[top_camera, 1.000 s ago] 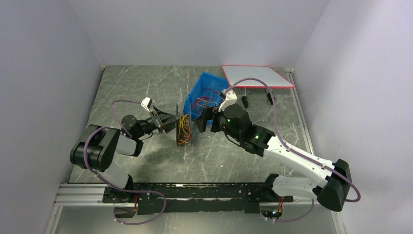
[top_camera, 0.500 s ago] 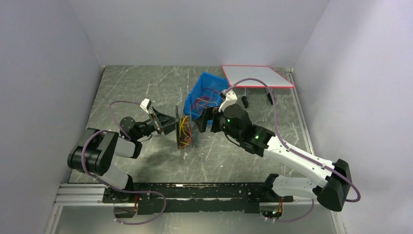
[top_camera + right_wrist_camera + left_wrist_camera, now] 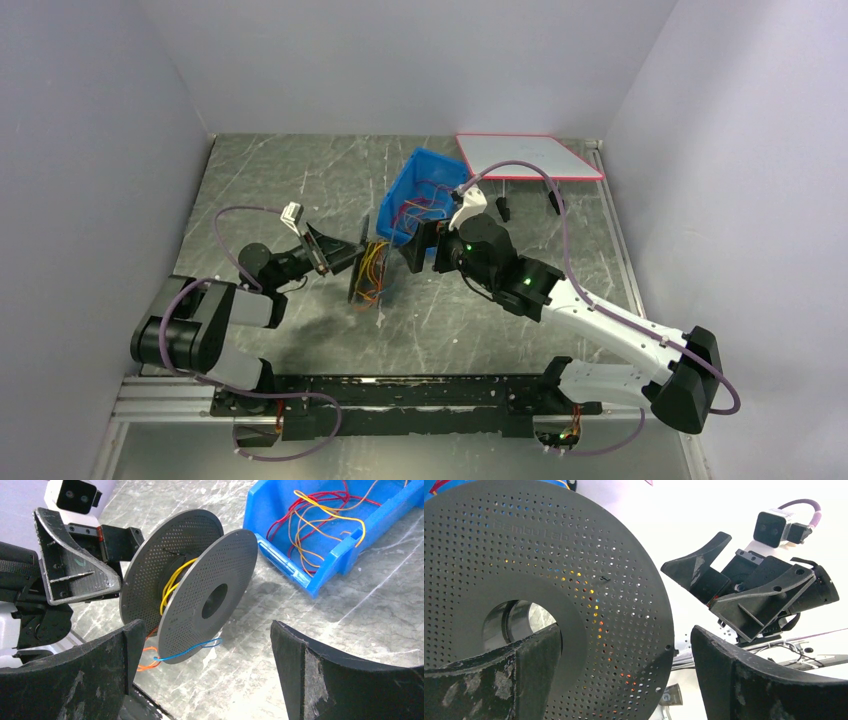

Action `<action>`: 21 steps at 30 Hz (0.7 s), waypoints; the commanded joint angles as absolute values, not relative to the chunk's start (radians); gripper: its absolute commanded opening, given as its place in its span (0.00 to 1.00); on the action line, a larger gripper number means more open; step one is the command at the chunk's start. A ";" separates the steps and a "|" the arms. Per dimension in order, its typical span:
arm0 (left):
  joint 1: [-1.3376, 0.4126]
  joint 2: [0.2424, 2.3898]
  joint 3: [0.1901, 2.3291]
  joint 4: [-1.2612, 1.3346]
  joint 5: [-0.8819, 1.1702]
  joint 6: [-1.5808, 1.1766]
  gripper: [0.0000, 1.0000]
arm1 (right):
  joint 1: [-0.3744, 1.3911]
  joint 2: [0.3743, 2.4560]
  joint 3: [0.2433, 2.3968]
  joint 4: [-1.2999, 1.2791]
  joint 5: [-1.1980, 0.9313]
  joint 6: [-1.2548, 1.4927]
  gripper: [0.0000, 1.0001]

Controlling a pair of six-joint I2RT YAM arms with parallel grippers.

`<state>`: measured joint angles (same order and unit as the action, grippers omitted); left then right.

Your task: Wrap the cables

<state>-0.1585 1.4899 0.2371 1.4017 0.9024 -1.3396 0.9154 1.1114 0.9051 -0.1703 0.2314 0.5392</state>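
Note:
The dark grey perforated spool (image 3: 367, 272) stands tilted on the table between my two grippers. Yellow cable (image 3: 172, 582) is wound on its hub, and orange (image 3: 142, 660) and blue (image 3: 192, 649) loops hang out below. The left gripper (image 3: 345, 258) is open at the spool's left flange (image 3: 549, 570), whose edge sits between the fingers. The right gripper (image 3: 412, 248) is open and empty just right of the spool (image 3: 200, 587). Loose red, orange and yellow cables (image 3: 320, 515) lie in the blue bin (image 3: 415, 165).
A white board with a red edge (image 3: 527, 156) lies at the back right, with two small dark pieces (image 3: 503, 210) in front of it. Grey walls close in left, back and right. A metal rail (image 3: 400, 395) runs along the near edge.
The left arm has moved slightly to the left, and the spool has leaned over more. The right arm has not moved.

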 commanded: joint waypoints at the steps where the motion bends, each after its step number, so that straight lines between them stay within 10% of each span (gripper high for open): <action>1: -0.147 1.455 0.240 1.505 0.926 -1.299 1.00 | 0.914 1.105 0.902 -0.170 0.229 0.540 0.99; 21: -0.135 1.472 0.222 1.349 0.884 -1.213 1.00 | 0.914 1.106 0.879 -0.156 0.233 0.548 0.99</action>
<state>-0.1474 1.4906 0.2317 1.3540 0.8982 -1.2625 0.9157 1.1114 0.8925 -0.1692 0.2314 0.5400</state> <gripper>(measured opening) 0.996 0.991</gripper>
